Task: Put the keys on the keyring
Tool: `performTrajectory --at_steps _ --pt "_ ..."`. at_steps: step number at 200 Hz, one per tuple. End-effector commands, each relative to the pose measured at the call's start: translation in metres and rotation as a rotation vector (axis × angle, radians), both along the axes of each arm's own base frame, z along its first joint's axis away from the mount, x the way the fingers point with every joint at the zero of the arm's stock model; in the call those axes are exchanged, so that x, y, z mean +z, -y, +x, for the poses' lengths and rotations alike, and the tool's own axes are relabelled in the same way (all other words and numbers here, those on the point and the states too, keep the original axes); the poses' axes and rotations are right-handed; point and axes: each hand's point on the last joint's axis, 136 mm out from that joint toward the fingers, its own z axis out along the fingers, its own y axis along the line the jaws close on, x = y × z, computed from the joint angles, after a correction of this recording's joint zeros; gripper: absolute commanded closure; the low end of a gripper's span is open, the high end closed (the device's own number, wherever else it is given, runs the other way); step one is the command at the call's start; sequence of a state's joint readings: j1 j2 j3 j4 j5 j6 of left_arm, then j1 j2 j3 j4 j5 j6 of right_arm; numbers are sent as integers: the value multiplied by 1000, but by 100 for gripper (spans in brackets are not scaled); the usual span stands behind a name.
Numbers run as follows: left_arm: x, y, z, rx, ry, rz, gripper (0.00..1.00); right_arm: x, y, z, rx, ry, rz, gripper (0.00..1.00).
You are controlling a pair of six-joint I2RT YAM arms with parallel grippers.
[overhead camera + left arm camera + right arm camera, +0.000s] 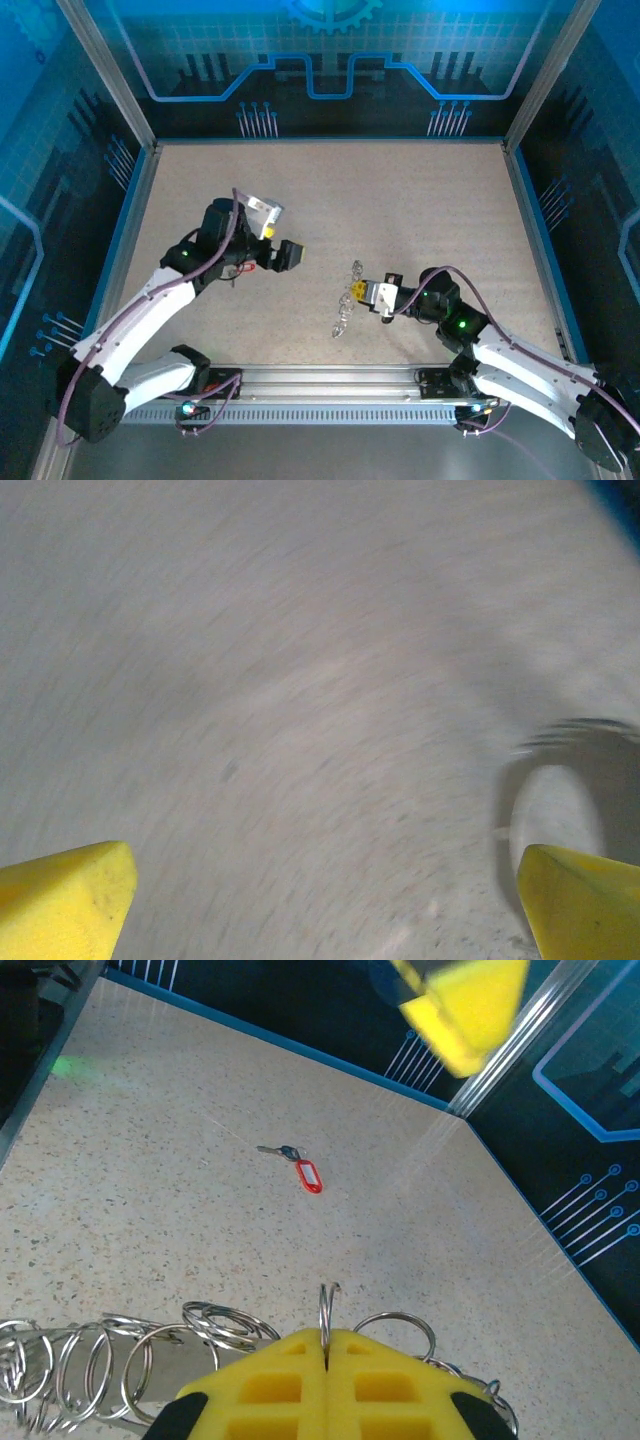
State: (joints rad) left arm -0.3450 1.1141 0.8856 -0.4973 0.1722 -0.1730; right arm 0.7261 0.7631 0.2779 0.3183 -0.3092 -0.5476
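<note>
Beige speckled table (400, 190) gives you much free room: its whole far half is bare up to the blue-edged walls (330, 143). Your left gripper (325, 905) hangs above bare table with its yellow fingertips (60, 900) spread wide. Your right gripper (327, 1345) is well above the table, near its middle. Its fingers are pressed together on one ring of the keyring (100, 1365), a floppy chain of thin silvery wire rings held up off the table. The key (300, 1165) is small, with a red tag. It lies alone on open table, well apart from the rings and from the wall.
</note>
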Motion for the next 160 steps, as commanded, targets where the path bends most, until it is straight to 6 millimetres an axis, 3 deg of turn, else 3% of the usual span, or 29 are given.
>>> performTrajectory --at_steps 1,25,41,60,99,127,160 --pt "-54 -71 -34 478 -451 52 5 20 -4 1 4 52 24 100" --pt "-78 -92 -38 615 -591 3 16 20 -8 1 25 45 21 100" --pt "-87 -102 -29 640 -601 -9 21 23 -9 0 34 47 22 100" --pt "-98 -117 -17 626 -608 40 36 25 -9 -1 43 51 20 100" --pt "-127 -110 13 454 -653 83 39 28 -5 -3 26 55 35 100" --pt "-151 -100 19 367 -736 82 42 33 -2 -2 10 64 38 100" --pt "-156 -94 25 323 -741 88 47 29 -2 -1 4 69 32 100"
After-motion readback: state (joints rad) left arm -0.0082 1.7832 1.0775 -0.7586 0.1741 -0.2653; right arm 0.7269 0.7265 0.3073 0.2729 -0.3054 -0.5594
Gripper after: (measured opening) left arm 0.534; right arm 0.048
